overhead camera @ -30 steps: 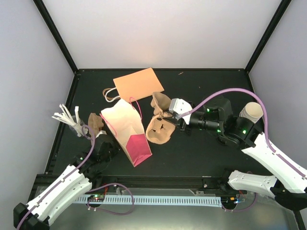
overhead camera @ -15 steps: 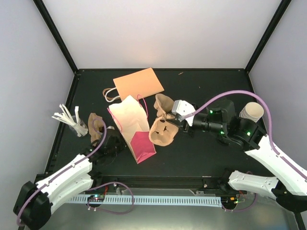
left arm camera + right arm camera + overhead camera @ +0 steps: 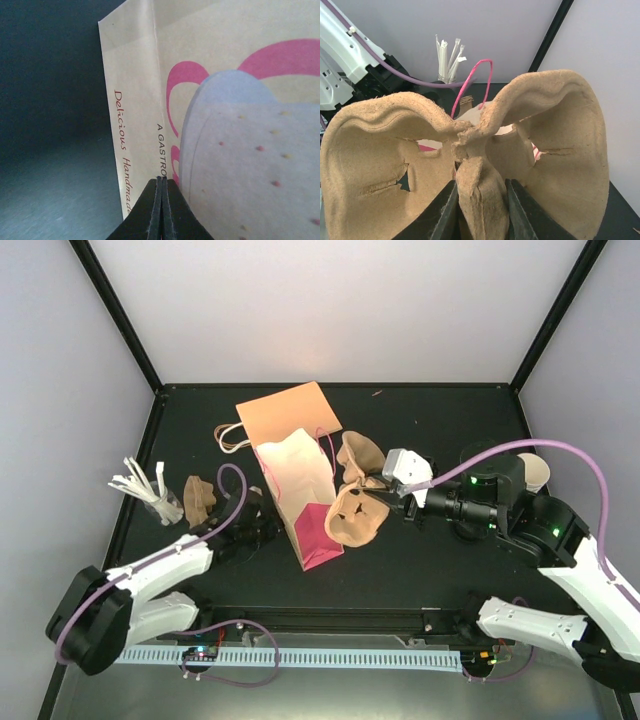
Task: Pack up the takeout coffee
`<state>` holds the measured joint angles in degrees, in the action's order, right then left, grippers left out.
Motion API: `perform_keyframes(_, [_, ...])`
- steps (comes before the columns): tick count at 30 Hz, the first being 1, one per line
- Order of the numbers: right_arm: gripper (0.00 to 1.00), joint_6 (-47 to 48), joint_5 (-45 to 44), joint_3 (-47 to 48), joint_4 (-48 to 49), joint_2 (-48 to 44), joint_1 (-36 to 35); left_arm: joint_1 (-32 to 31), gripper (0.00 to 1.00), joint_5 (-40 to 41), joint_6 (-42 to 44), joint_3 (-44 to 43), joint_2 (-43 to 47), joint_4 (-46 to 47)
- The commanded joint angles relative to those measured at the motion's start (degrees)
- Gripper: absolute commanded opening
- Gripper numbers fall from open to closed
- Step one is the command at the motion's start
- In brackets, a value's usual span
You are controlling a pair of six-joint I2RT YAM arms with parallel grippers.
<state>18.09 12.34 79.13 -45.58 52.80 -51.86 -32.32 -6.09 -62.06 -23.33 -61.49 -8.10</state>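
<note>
Running down the paper bag (image 3: 131, 75) edge: red "Delicious Handma…", black "A GASTRO…"

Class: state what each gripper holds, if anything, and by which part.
Right gripper clamps the pulp carrier by its central ridge between the cup wells. Left gripper is shut against the paper bag; whether it pinches paper cannot be told.

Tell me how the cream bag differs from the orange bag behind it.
The cream bag is opened up, pink bottom showing; the orange bag lies flat and folded. The cream bag bears pink print and lettering; the orange bag looks plain. The left gripper is shut on the cream bag's edge; nothing holds the orange bag. Both are paper bags with handles.
</note>
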Motion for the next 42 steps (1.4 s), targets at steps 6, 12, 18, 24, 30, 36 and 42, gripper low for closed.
perform_keyframes(6, [0.26,0.9,-2.0,5.0,-1.4,1.2,0.3,-1.1,0.01,-5.7,4.9,-9.0,-9.2,9.4])
perform_keyframes(12, [0.26,1.6,-3.6,6.5,-1.2,2.7,0.3,-1.5,0.02,-9.4,7.6,-13.7,-17.9,12.7])
perform_keyframes(18, [0.26,3.0,-7.7,7.7,-1.4,4.3,0.4,-1.7,0.02,-10.4,10.6,-18.4,-22.0,11.3])
perform_keyframes(24, [0.26,4.9,-13.1,7.8,0.4,5.7,0.3,-1.7,0.05,-4.8,13.0,-19.1,-14.0,1.8])
perform_keyframes(30, [0.26,9.3,-19.6,10.0,3.5,9.0,0.3,-1.6,0.11,-1.4,13.6,-19.0,-1.7,-9.0])
perform_keyframes(36, [0.25,16.3,-25.8,10.6,6.7,12.4,0.2,-2.5,0.2,-3.8,12.9,-21.1,8.0,-14.9])
perform_keyframes(42, [0.25,20.9,-32.5,10.8,8.2,16.2,0.2,-7.6,0.45,0.6,13.7,-27.2,12.6,-18.1])
